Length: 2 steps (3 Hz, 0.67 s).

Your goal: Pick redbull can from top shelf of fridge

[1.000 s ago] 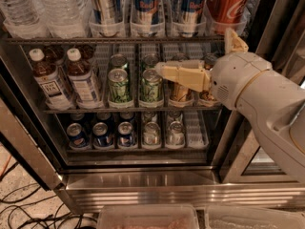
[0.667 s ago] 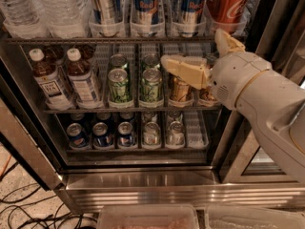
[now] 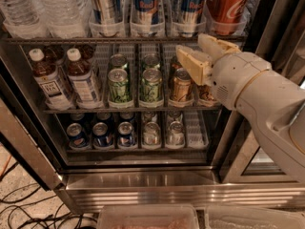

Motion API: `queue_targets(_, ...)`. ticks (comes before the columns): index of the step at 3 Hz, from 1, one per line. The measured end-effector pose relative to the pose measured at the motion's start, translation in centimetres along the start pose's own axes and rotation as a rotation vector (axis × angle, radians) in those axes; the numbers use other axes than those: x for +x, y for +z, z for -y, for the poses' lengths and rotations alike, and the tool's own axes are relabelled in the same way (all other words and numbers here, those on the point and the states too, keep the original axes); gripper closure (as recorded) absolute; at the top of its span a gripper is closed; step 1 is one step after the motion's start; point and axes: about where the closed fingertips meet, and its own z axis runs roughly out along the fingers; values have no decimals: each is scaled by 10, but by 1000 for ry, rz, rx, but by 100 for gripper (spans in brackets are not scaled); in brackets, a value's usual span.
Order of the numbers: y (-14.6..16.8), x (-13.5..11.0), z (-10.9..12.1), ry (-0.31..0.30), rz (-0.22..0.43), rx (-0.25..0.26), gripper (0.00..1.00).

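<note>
Reaching is the step in hand, judged from the camera view: the gripper (image 3: 189,45) hangs in front of the right end of the middle rack, just under the front edge of the top shelf (image 3: 71,40), and it holds nothing; its two cream fingers (image 3: 193,63) stand apart, moderately wide, and point up and to the left. The redbull can (image 3: 188,6) stands upright in a clear tray (image 3: 187,30) on the top shelf, above the gripper and not touched by it; a second can of the same kind (image 3: 145,4) stands in the next tray to the left, and a red cola can (image 3: 228,4) just to the right. The white arm (image 3: 267,104) comes in from the lower right and slants up toward the fridge (image 3: 143,185), its round wrist close to the door frame; it hides part of the gold cans (image 3: 181,85) behind it. The next move likely calls for lifting the gripper to the level of the can's body, then easing forward so one finger passes each side of it; the neighbouring cans leave little room, so the cola can could be nudged.
</note>
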Motion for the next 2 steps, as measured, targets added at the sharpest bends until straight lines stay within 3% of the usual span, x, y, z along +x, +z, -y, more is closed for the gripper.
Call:
queue_targets(1, 0, 0, 0, 0, 0, 0, 32)
queue_targets(2, 1, -3, 0, -4, 6, 7, 37)
